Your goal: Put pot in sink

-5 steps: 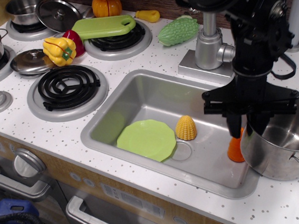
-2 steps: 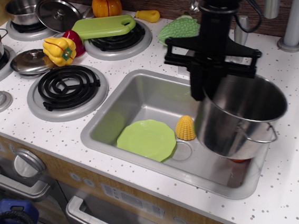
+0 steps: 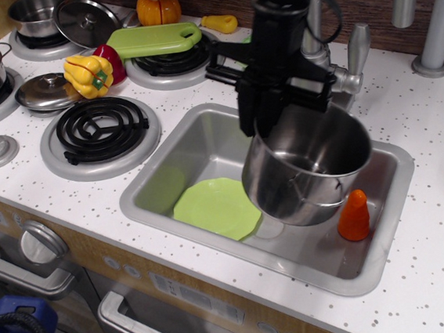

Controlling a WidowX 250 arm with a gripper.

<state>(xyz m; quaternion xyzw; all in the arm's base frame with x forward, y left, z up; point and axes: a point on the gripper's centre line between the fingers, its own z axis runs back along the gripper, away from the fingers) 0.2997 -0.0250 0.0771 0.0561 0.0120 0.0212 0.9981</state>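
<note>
Your white speckled countertop [image 3: 439,216] carried everything, with the sink [image 3: 203,137] set into it at centre. Over the middle of that basin hung the pot [image 3: 305,170], tilted a little toward the camera, its base well above the sink floor. Your black arm [image 3: 286,18] came down from above, and the gripper [image 3: 261,119] was clamped on the pot's far-left rim, one finger outside the wall and one inside. On the sink floor, a green plate [image 3: 214,206] lay to the pot's left, partly tucked behind it. The coil burner [image 3: 102,127] sat left of the sink. Smallest, an orange cone-shaped toy [image 3: 354,217] stood upright in the basin just right of the pot.
</note>
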